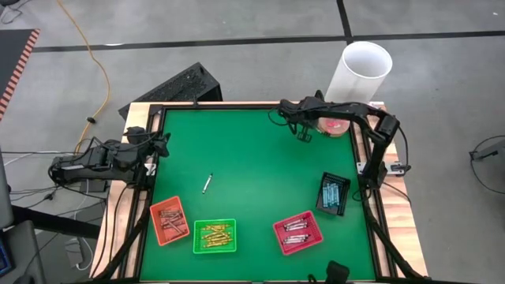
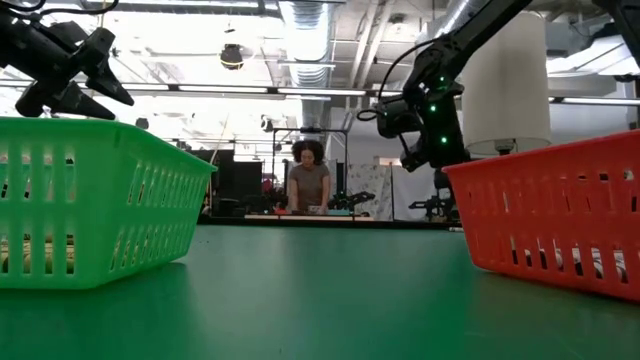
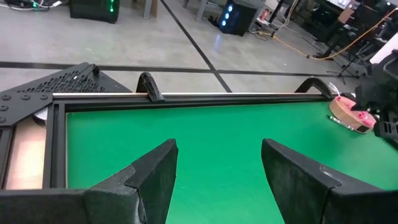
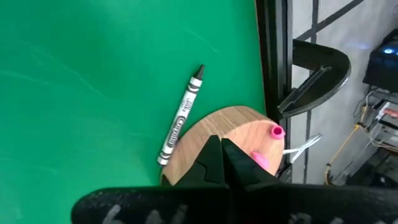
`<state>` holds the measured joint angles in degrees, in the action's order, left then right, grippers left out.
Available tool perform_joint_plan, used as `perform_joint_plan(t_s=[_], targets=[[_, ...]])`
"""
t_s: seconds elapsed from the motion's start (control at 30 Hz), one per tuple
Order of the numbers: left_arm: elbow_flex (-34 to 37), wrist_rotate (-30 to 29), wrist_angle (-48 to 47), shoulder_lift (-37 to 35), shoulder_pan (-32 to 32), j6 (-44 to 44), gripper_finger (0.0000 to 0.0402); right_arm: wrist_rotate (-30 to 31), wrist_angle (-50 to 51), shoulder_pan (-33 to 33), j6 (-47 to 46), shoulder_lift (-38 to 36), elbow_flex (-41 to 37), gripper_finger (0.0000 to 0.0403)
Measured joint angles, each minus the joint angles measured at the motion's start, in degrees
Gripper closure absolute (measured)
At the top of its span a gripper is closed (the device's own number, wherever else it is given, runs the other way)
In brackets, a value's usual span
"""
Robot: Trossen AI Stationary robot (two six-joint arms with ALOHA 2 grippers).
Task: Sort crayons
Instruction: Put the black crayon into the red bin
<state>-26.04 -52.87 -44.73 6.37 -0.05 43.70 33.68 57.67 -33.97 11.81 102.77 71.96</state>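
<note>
A silvery grey crayon [image 4: 180, 118] lies flat on the green mat beside a round wooden disc [image 4: 233, 127] that carries pink bits. My right gripper [image 4: 221, 148] is shut above the disc's edge at the far right, with nothing between its fingers and the crayon lying apart from them. A second loose crayon [image 1: 207, 184] lies mid-table. More crayons fill the orange tray [image 1: 169, 220], green tray [image 1: 215, 236], red tray [image 1: 298, 232] and black tray [image 1: 333, 194]. My left gripper [image 3: 219, 149] waits open and empty at the table's left edge.
A tall white cylinder [image 1: 359, 69] stands just beyond the far right corner. The black table frame [image 4: 273, 74] runs close to the disc. A person [image 2: 308, 180] works at a bench in the room behind. Bare green mat [image 1: 237, 142] lies between the arms.
</note>
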Motion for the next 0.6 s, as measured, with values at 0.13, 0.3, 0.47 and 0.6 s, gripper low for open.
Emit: perform_joint_plan(t_s=[0.13,0.3,0.47,0.6], targets=[[0.0,-0.4,0.0,0.0,0.0,0.0,0.0178,0.8,0.4,-0.6,2.1,2.9,0.0,0.0402],[0.0,-0.3,0.0,0.0,0.0,0.0,0.0178,3.7,0.8,-0.6,3.3,8.7,0.0,0.0403],[0.0,-0.3,0.0,0.0,0.0,0.0,0.0178,4.6,1.5,0.5,3.3,12.0,0.1,0.0403],[0.0,-0.3,0.0,0.0,0.0,0.0,0.0178,3.3,3.0,2.7,3.3,12.4,0.1,0.0403]])
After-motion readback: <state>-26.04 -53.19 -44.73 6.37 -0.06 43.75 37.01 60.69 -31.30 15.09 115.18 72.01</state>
